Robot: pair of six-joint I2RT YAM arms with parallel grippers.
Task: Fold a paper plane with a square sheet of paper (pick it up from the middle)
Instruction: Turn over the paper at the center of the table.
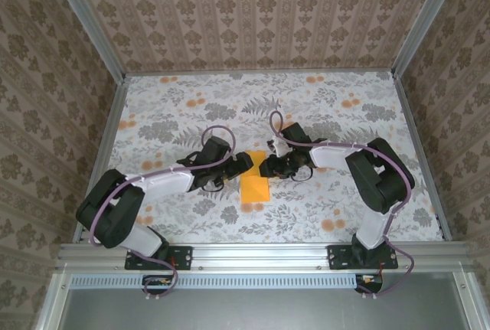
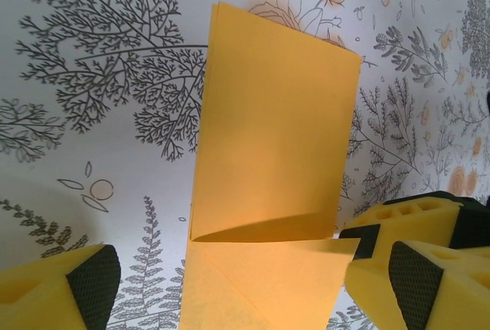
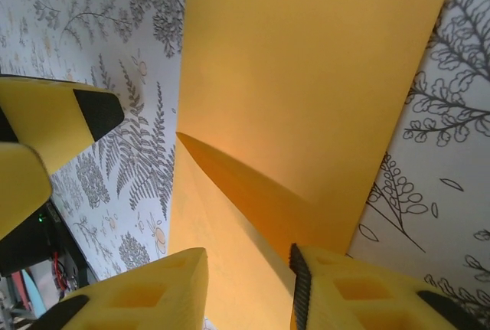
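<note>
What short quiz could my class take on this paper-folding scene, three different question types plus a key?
1. True or false: the square sheet of paper lies spread out as a full square.
2. The left gripper stands: A) wide open, B) shut on the sheet, C) shut on nothing.
3. Which end of the sheet does the right gripper reach, the one near the arm bases or the far one?
Key: 1 false, it is folded narrow; 2 A; 3 far.
</note>
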